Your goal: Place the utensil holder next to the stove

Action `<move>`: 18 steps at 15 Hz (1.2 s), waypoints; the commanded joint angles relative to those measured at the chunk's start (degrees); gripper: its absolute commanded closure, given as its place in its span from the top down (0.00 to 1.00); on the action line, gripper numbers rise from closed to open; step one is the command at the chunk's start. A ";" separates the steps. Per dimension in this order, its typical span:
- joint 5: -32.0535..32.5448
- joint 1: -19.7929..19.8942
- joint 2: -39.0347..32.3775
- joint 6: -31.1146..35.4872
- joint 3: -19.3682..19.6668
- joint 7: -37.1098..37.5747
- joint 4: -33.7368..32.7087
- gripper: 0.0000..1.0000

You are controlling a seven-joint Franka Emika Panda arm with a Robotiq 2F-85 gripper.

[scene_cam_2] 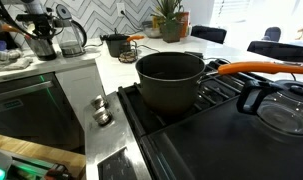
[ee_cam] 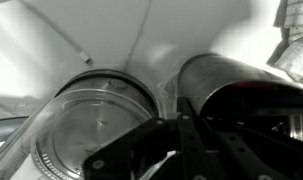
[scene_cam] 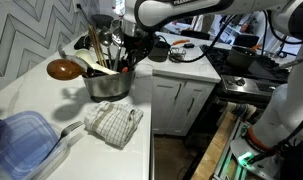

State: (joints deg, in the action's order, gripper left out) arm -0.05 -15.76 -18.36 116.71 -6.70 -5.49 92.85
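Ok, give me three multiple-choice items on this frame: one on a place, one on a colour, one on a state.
1. Where does the checked cloth lie?
A. on the floor
B. on the white counter, by the utensil holder
C. in a drawer

2. What colour is the handle of the pot on the stove?
A. orange
B. blue
C. white

3. How does that pot stand?
A. with a lid on
B. upside down
C. upright and uncovered

Answers:
1 B: in an exterior view the cloth rests on the counter just in front of the utensil holder.
2 A: the long handle is plainly orange.
3 C: the pot's dark inside shows from above.
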 commanded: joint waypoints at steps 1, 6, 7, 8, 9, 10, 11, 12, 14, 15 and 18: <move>0.96 3.60 2.90 6.81 -0.39 -3.23 6.14 0.01; -0.70 6.77 3.12 14.27 -0.05 -4.99 8.85 0.01; -0.63 7.24 3.30 14.69 0.02 -5.23 9.24 0.01; -0.88 7.80 3.16 15.17 0.01 -5.64 9.44 0.01; -1.02 8.32 3.22 15.51 0.05 -5.89 9.63 0.01; -1.17 8.80 3.46 16.16 0.13 -6.03 10.06 0.01; -1.31 9.23 3.58 16.75 0.20 -6.20 10.42 0.01; -1.44 9.67 4.04 17.07 0.35 -6.13 10.97 0.01; -1.76 10.43 4.34 17.77 0.49 -6.13 11.60 0.01; -1.87 10.81 4.56 18.20 0.59 -6.09 12.01 0.01; -2.46 11.77 5.06 18.78 0.77 -6.13 12.95 0.01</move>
State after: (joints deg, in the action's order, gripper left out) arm -1.36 -5.79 -14.72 132.08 -6.52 -10.25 101.44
